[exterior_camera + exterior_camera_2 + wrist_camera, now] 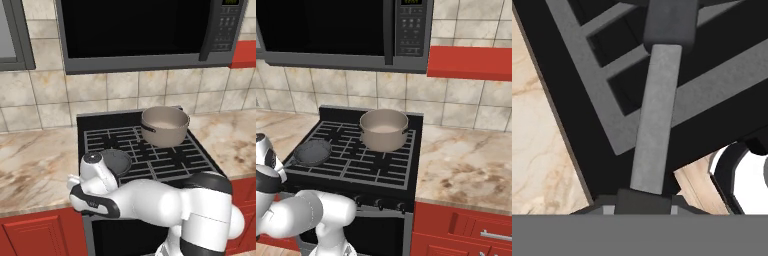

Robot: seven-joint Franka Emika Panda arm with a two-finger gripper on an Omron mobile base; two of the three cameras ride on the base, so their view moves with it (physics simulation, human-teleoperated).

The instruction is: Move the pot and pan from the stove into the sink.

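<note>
Hand [643,202] pinches the pan's [116,161] thin matte handle [654,120]; round beige pot [164,125] sits on stove's [150,150] black grates.

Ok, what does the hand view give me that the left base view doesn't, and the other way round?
The hand view adds the grip up close: the tool shut on the long thin handle of the small shallow dark grey frying pan. The left base view adds that pan's round bowl, the deep beige pot at the stove's back right, and the black microwave above. Both share the black stove grates and the beige marble countertop.
</note>
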